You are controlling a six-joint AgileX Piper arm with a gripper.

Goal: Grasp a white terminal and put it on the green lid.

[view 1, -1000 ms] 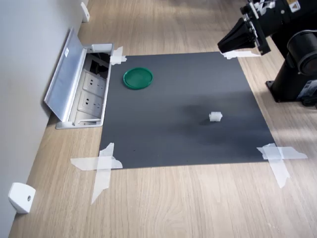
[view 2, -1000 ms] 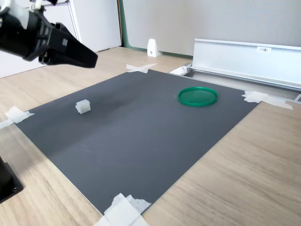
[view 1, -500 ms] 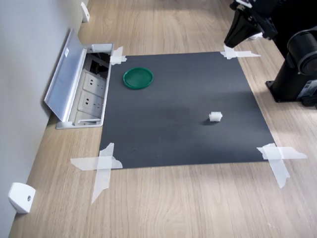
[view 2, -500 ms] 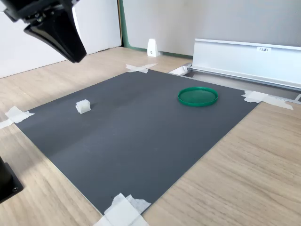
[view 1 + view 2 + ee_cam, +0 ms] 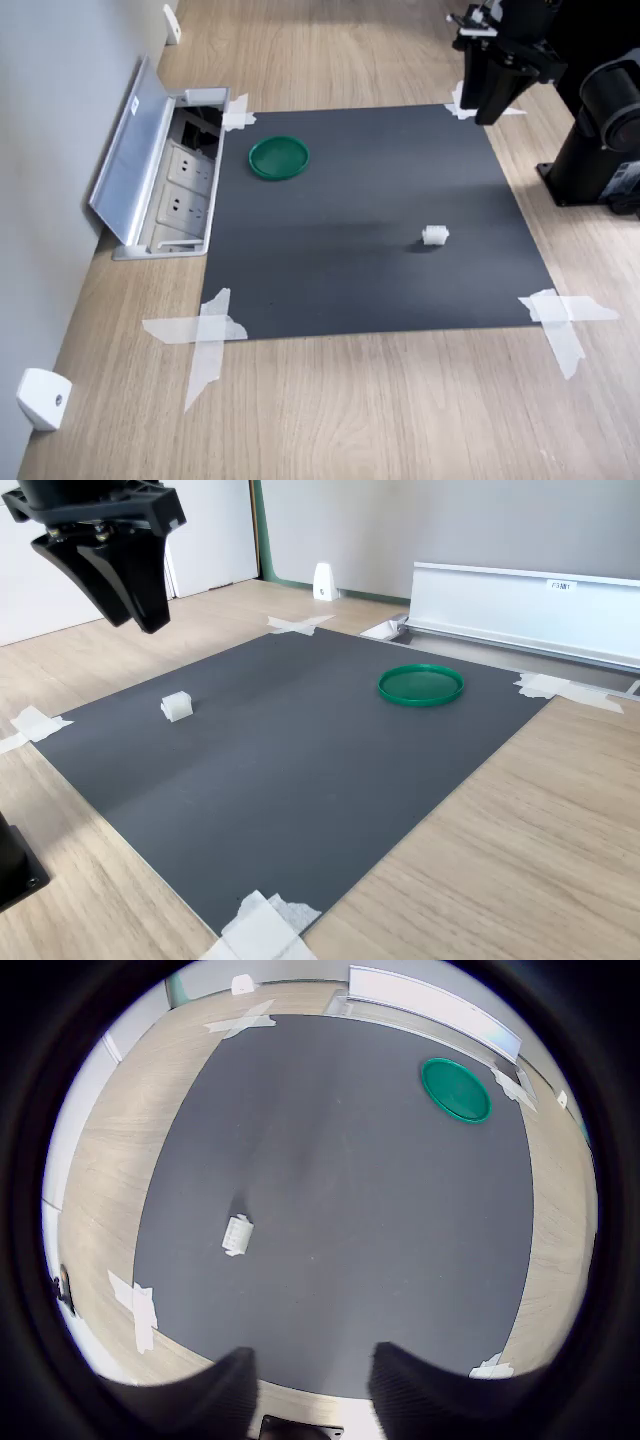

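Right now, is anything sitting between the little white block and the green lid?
Nothing: only bare dark mat lies between the white terminal and the green lid, in both exterior views.

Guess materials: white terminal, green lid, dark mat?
White terminal: likely moulded plastic, milky and slightly translucent, with blocky edges. Green lid: likely plastic, smooth dark green, with a faint sheen and a raised moulded rim. Dark mat: thin matte sheet, lying flat with taped corners and no glare; rubber, foam or card cannot be told apart.
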